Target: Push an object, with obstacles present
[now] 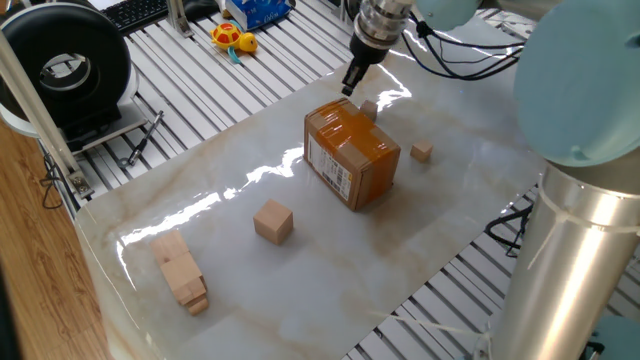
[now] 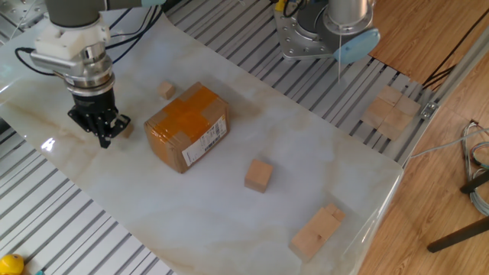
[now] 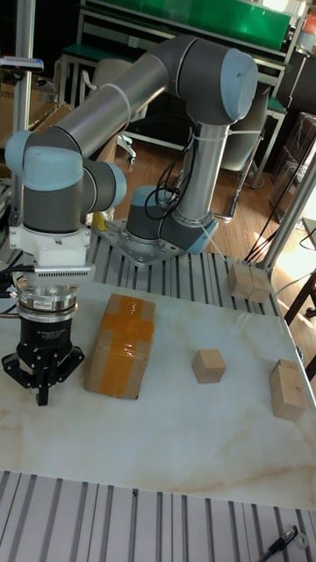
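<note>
On the table [image 2: 321, 153] I count one taped box [image 2: 187, 126], one big cube [image 2: 258, 175], two tiny cubes, and one cluster of long pale blocks [image 2: 315, 231] near the table's edge. More pale blocks [image 2: 390, 111] sit off the table on the slatted frame.

In the other fixed view, the box lies near the middle. The big cube is at about 4 o'clock from it, well apart, and the long blocks lie further out the same way. One tiny cube, the spare [image 2: 166, 90], sits at about 11 o'clock from the box, just beside its corner. The second tiny cube, the target [image 2: 127, 130], sits at 9 o'clock from the box, near it.

The gripper [image 2: 100, 131] hangs tip-down just beside the target, at its 9 o'clock. Its fingers are drawn close together with nothing between them. Whether a finger touches the target cannot be told. In the tall fixed view the gripper [image 3: 40, 384] stands at 9 o'clock of the box, apart from it.
</note>
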Available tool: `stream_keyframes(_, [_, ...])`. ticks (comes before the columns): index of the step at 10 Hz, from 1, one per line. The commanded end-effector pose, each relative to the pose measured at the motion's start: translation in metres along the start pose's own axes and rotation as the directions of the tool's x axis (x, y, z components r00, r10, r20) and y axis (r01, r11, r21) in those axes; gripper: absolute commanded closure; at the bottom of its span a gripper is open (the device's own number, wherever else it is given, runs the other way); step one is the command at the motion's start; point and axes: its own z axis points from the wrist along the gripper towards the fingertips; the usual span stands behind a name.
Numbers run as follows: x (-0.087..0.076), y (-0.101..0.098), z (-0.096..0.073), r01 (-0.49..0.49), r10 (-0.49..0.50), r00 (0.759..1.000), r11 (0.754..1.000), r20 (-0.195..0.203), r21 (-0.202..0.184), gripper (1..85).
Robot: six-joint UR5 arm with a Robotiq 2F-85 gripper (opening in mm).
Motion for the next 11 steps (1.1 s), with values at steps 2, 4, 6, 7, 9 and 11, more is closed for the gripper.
stream_keyframes(2, [-0.008, -0.012, 0.0, -0.002, 0.001, 1.0, 0.999, 0.01, 0.042, 84.3])
stream_keyframes(4, [-0.006, -0.001, 0.002, -0.025, 0.025, 1.0, 1.0, 0.015, -0.012, 84.3])
stream_keyframes(6, [0.018, 0.005, 0.011, -0.057, 0.058, 0.998, 0.997, 0.006, -0.049, 84.3])
stream_keyframes(7, [0.024, 0.005, 0.013, -0.056, 0.057, 0.998, 0.997, 0.011, -0.044, 84.3])
stream_keyframes(9, [0.032, 0.004, 0.011, -0.05, 0.051, 0.999, 0.998, 0.002, -0.041, 84.3])
stream_keyframes(11, [0.041, 0.002, 0.003, -0.05, 0.049, 0.999, 0.998, -0.017, -0.033, 84.3])
